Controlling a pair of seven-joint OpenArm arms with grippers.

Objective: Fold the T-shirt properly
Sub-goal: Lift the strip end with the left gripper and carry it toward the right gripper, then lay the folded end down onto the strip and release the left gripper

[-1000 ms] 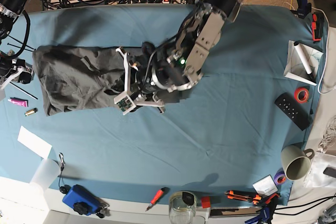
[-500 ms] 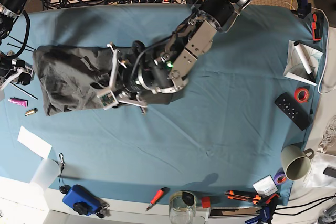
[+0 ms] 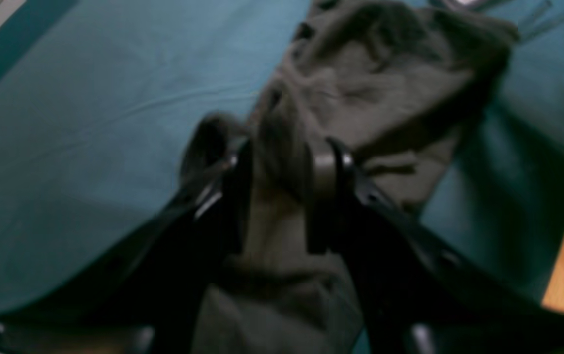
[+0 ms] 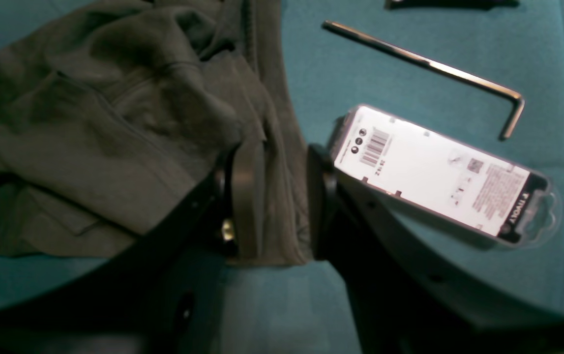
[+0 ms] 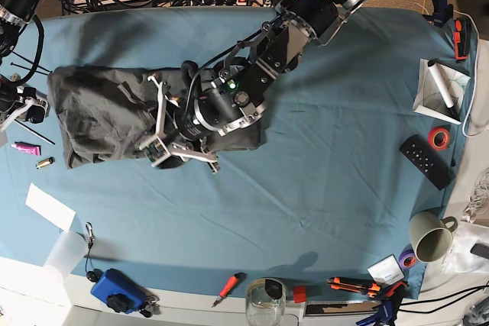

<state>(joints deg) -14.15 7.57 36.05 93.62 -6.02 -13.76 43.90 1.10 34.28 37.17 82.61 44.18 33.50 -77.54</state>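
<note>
Base view: my left arm has swung further across the blue tablecloth (image 5: 328,166) toward its left edge than a second ago, and my left gripper (image 5: 162,124) now hangs over the middle of the T-shirt (image 5: 99,116). The T-shirt lies crumpled near the cloth's left edge, its right part now drawn under my arm. My right gripper (image 5: 23,104) hangs at the shirt's left end, as before.

Left wrist view: my left gripper (image 3: 282,196) has its jaws partly apart with a fold of the T-shirt (image 3: 385,93) between them; the blur keeps me from telling whether they pinch it.

Right wrist view: my right gripper (image 4: 274,201) has its jaws moderately apart, hanging above the T-shirt's (image 4: 95,137) edge, neither finger (image 4: 245,196) touching the fabric. A white blister pack (image 4: 439,172) and an L-shaped hex key (image 4: 429,64) lie on the tablecloth beside it.
</note>
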